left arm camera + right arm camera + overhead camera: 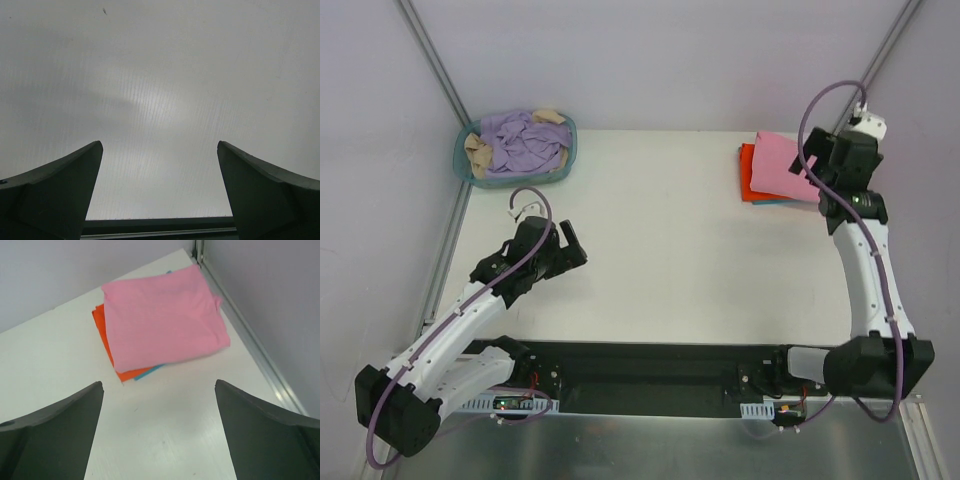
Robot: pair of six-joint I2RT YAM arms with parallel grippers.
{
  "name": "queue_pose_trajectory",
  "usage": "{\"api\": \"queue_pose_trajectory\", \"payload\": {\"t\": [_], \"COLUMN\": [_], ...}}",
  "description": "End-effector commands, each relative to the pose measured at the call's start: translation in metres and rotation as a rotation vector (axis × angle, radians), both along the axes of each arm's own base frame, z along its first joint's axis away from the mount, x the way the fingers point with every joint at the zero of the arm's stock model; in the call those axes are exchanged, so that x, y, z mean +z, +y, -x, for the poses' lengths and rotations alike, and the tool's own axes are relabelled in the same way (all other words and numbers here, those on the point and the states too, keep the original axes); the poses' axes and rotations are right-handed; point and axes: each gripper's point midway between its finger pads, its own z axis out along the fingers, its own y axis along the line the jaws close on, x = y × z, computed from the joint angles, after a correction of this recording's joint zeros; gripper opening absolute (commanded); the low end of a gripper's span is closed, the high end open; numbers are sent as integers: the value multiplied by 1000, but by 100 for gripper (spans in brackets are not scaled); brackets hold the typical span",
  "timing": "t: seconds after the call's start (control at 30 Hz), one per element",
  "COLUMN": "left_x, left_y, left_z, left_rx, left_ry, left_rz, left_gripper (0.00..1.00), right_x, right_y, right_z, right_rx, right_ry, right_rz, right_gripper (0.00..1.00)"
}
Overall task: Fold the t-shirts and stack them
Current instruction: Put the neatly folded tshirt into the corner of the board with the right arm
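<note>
Right gripper (pixel 159 384): fingers wide apart, holding nothing, touching nothing. Left gripper (pixel 160 144): fingers wide apart, empty, over bare table (pixel 160 75).

Folded stack at the table's 1 o'clock corner, at 12 o'clock from my right fingers: pink t-shirt (pixel 165 320) on top, orange t-shirt (pixel 102 325) beneath, teal t-shirt (pixel 147 373) lowest. The pink fold is near-square, so I cannot tell its long axis; its side edges run 12 to 6 o'clock.

The teal shirt (pixel 150 372) is being almost wholly covered by the orange shirt (pixel 102 326) and the pink shirt (pixel 165 320), with only a thin edge being left in sight. From above, the pink shirt's right edge is being hidden by the right arm (pixel 844 160).
</note>
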Motion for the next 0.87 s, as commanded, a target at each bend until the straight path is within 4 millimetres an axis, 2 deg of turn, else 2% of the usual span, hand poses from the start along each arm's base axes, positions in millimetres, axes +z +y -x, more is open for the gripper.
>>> {"api": "queue_pose_trajectory", "payload": {"t": [0.0, 0.03, 0.07, 0.1, 0.13, 0.17, 0.23, 0.27, 0.3, 0.37, 0.4, 0.47, 0.5, 0.63, 0.83], "left_x": [6, 4, 3, -1, -2, -3, -6, -6, -8, -11, -15, -17, -19, -17, -11], "left_y": [-3, -3, -3, -2, -2, -2, -1, -2, -1, 0, 1, 2, 2, 1, 0], "left_z": [-2, -1, 0, 3, 4, 6, 9, 11, 13, 15, 17, 18, 19, 17, 8], "left_rx": [5, 1, 4, 2, -2, -6, -13, -21, -23, -17, -15, -8, -9, -15, -5], "left_ry": [-25, -26, -29, -34, -38, -43, -56, -60, -66, -70, -71, -80, -82, -106, -127], "left_rz": [36, 38, 43, 46, 51, 54, 65, 70, 75, 80, 83, 91, 94, 105, 97], "left_gripper": [99, 99, 99, 99, 99, 99, 99, 99, 99, 99, 99, 99, 99, 99, 99], "right_x": [-43, -78, -75, -89, -119, -130, -137, -166, -167, -183, -201, -202, -209, -189, -178], "right_y": [27, 39, 48, 54, 58, 66, 77, 85, 90, 92, 91, 89, 89, 85, 83], "right_z": [36, 49, 61, 70, 82, 92, 105, 118, 124, 137, 147, 154, 159, 160, 161], "right_rx": [6, 31, 54, 61, 66, 85, 117, 141, 167, 168, 162, 153, 146, 135, 145], "right_ry": [0, 58, 23, 34, 80, 90, 55, 105, 87, 111, 142, 117, 123, 38, -10], "right_rz": [-159, -178, -191, -214, -225, -238, -279, -287, -294, -298, -297, -309, -320, -320, -303], "right_gripper": [97, 97, 97, 97, 97, 97, 97, 97, 97, 97, 97, 97, 97, 97, 97]}}
